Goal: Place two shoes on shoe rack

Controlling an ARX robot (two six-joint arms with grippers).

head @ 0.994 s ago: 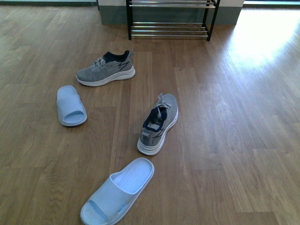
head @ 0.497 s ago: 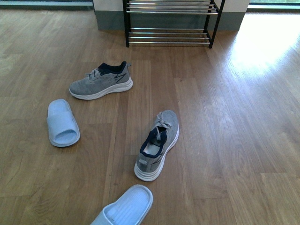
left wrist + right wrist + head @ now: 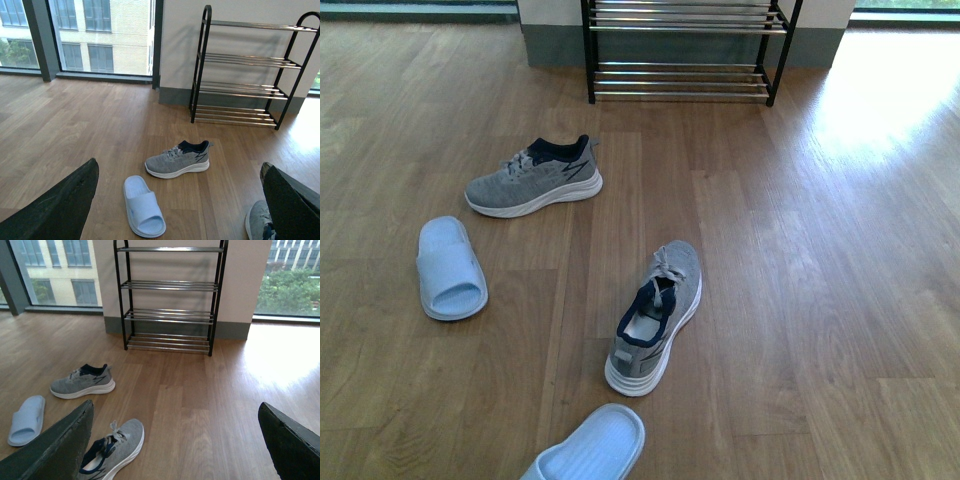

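Observation:
Two grey sneakers lie on the wood floor: one on its sole (image 3: 535,180) at mid-left, the other (image 3: 655,315) closer, its toe towards the shoe rack (image 3: 685,50) at the far wall. A pale blue slide (image 3: 450,268) lies to the left, and a second slide (image 3: 590,450) is cut off by the bottom edge. No arm shows in the front view. My left gripper (image 3: 177,210) hangs open above the floor, with a slide (image 3: 143,206) and a sneaker (image 3: 178,159) beyond it. My right gripper (image 3: 175,450) is open and holds nothing, beside the near sneaker (image 3: 112,447); the rack (image 3: 170,300) stands ahead.
A grey skirting and white wall (image 3: 240,285) back the rack. Tall windows (image 3: 80,35) run along the left, and another window (image 3: 290,280) is at the right. A bright sunlit patch (image 3: 880,90) covers the floor to the right of the rack.
The front view has advanced towards the rack: both sneakers and the left slide sit lower in the picture, and the near slide has slid mostly past the bottom edge.

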